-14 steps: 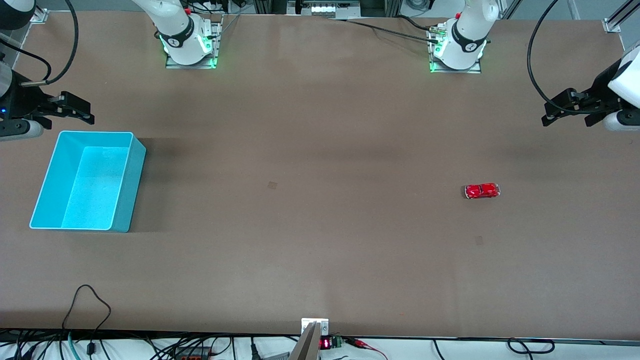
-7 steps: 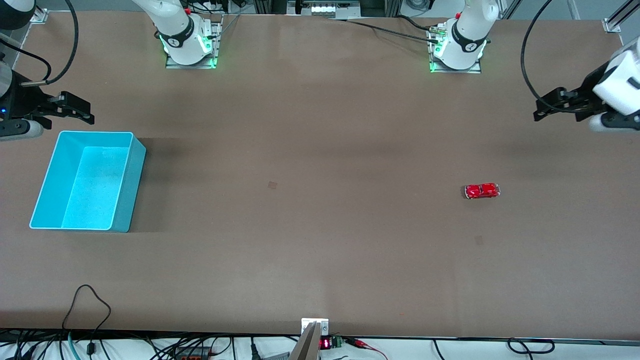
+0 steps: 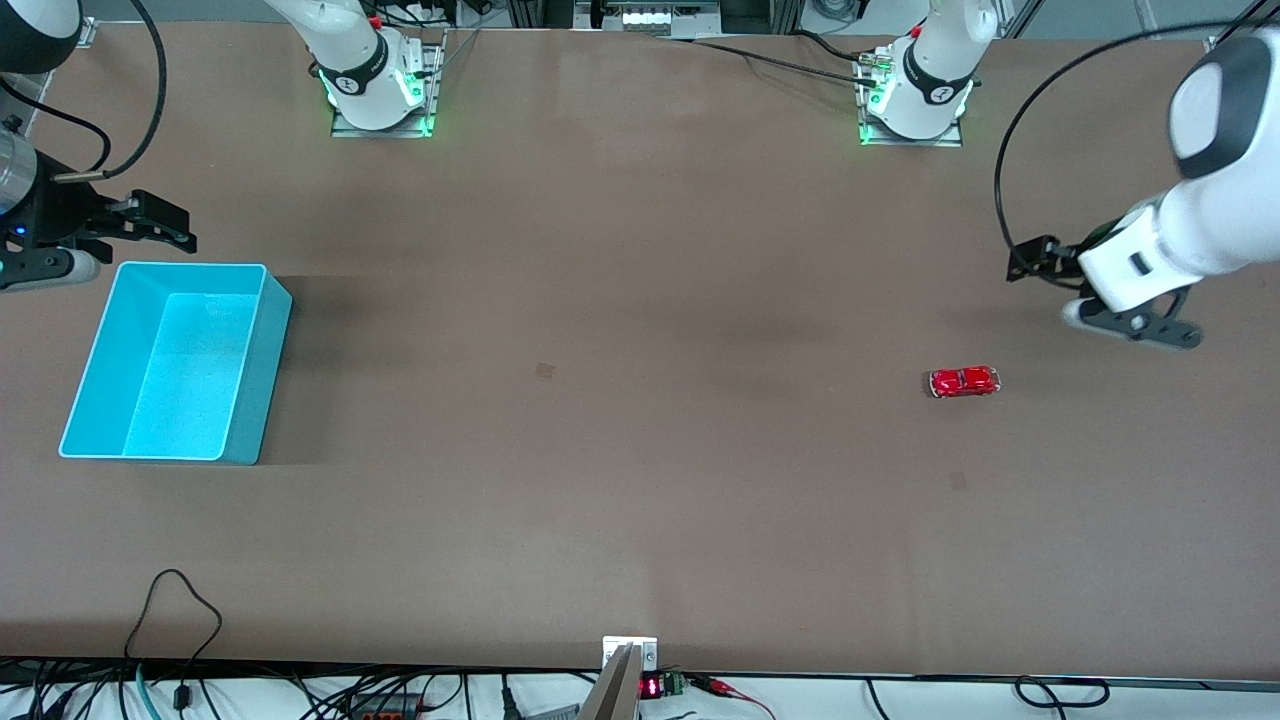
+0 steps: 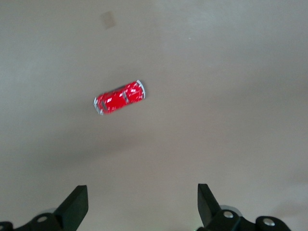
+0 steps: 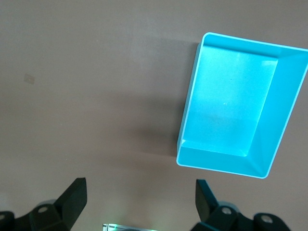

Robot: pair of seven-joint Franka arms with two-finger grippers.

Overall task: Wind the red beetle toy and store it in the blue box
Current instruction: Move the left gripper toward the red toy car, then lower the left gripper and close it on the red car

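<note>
The red beetle toy (image 3: 965, 381) (image 4: 120, 97) stands alone on the brown table toward the left arm's end. My left gripper (image 3: 1135, 328) (image 4: 142, 192) hangs above the table beside the toy, closer to the table's end, open and empty. The blue box (image 3: 265, 340) (image 5: 284, 110) sits empty toward the right arm's end. My right gripper (image 3: 188, 226) (image 5: 139, 187) hovers just off the box's corner on the side of the robots' bases, open with nothing in it.
The two arm bases (image 3: 375, 90) (image 3: 915, 95) stand along the table edge farthest from the front camera. A black cable loop (image 3: 175, 600) and a metal bracket (image 3: 625, 655) lie at the nearest edge. A small dark mark (image 3: 545, 370) shows mid-table.
The left arm has swung in from the table's end and turned its hand down toward the toy. The right gripper has barely shifted. Toy and box have not moved.
</note>
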